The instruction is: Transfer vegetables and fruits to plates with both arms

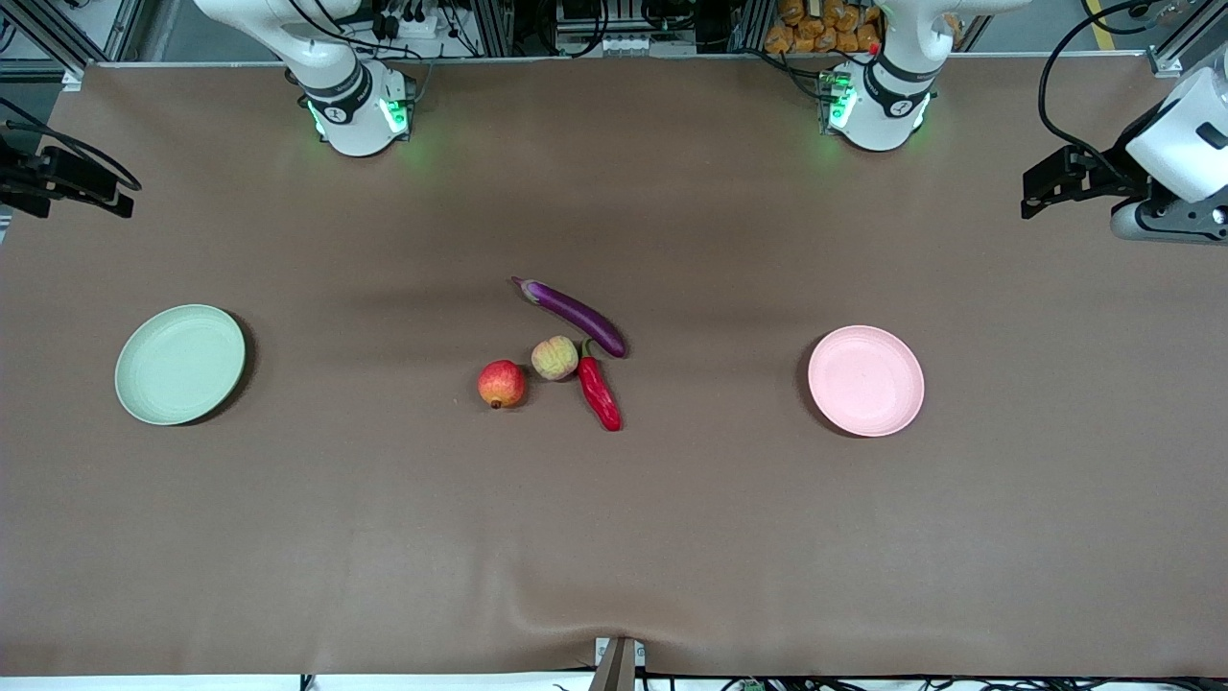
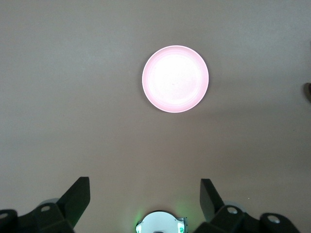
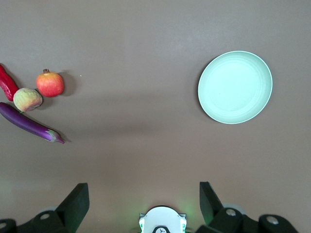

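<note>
Both hands hung spread and empty: left hand (image 2: 145,196) over bare table (image 1: 614,537), right hand (image 3: 144,196) too. Center-frame, the glossy eggplant (image 1: 573,313) looked slippery, so I'd grab it mid-length; the peach (image 1: 554,358) probably wanted a gentle squeeze.

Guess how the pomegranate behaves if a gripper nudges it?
The pomegranate looks round, so it would probably roll. It sits close beside the peach, so a push that way may knock it. Its glossy skin might slip in a pinch.

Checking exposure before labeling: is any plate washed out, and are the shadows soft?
Left wrist view: the pink plate is blown out to a near-white glare. Right wrist view: the green plate is evenly exposed, its ridges showing. Front view: faint, soft shadows beside both plates and the pomegranate.
</note>
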You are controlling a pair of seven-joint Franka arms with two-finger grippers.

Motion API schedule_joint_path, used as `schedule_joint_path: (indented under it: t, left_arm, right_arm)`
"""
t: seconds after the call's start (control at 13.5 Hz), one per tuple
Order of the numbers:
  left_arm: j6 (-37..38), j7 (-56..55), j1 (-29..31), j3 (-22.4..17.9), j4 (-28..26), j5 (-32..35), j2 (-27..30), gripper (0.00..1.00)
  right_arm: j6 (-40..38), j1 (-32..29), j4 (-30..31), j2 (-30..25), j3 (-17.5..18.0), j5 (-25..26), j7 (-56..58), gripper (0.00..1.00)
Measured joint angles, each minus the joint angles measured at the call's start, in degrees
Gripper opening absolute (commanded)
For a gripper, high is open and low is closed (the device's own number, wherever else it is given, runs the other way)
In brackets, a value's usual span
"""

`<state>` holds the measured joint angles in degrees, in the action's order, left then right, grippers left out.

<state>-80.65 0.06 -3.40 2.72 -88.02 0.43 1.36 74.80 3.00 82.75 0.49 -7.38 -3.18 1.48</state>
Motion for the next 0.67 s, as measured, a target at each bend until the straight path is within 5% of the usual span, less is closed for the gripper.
schedule_joint_path:
  t: [0.67]
  left_arm:
    - [-0.09,-0.01,-0.50,0.84,1.87,-0.01,-0.05,1.00]
  right_arm:
    - [-0.35,-0.21,0.11,0.19,0.00,-0.04,0.00,1.00]
